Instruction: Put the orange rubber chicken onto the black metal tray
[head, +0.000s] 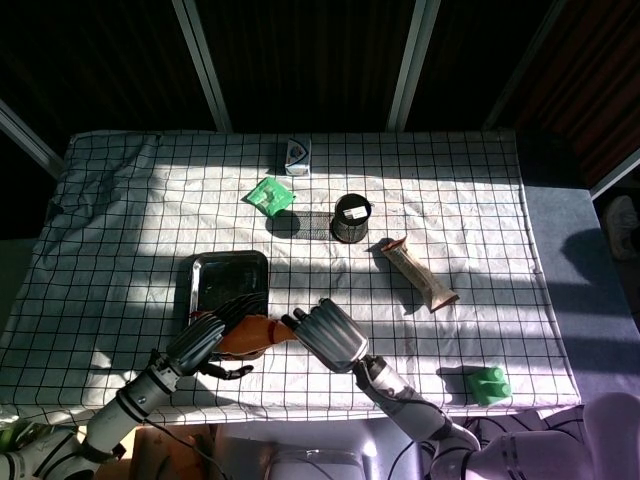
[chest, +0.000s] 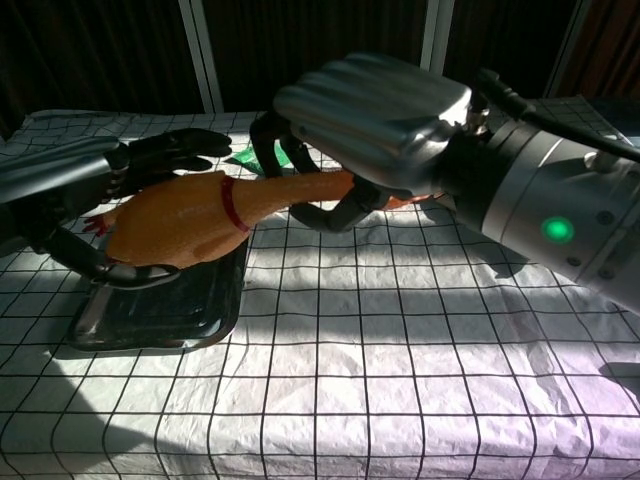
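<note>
The orange rubber chicken (chest: 180, 222) hangs above the black metal tray (chest: 160, 312), tilted, its body to the left and its neck to the right. My right hand (chest: 385, 120) grips the neck from above. My left hand (chest: 95, 195) cups the body, fingers over its top and thumb curled beneath; I cannot tell whether it grips. In the head view the chicken (head: 252, 335) shows between the left hand (head: 205, 340) and the right hand (head: 330, 335), over the near edge of the tray (head: 225, 280).
Farther back on the checked cloth are a green packet (head: 270, 193), a small white box (head: 296, 157) and a black mesh cup (head: 352, 218). A long brown wrapper (head: 420, 273) lies to the right. A green object (head: 488, 384) sits near the front right edge.
</note>
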